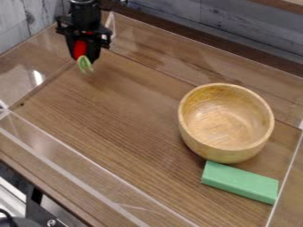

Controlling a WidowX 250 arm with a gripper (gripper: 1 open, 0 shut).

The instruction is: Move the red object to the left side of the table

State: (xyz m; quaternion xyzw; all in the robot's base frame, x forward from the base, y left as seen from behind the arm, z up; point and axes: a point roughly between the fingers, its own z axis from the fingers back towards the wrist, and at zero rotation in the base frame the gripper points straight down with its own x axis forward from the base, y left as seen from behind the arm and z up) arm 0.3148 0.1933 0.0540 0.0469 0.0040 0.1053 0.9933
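The red object [81,51] is a small rounded toy with a light-green leafy end [85,63] poking out below. It sits between the black fingers of my gripper [83,53], which points straight down and is shut on it. The gripper hangs close over the far left part of the brown wood-grain table [130,115], near the acrylic wall. Whether the toy touches the tabletop I cannot tell.
A wooden bowl [226,121] stands on the right half of the table. A flat green rectangular block [240,182] lies in front of it near the right corner. Clear acrylic walls [71,164] edge the tabletop.
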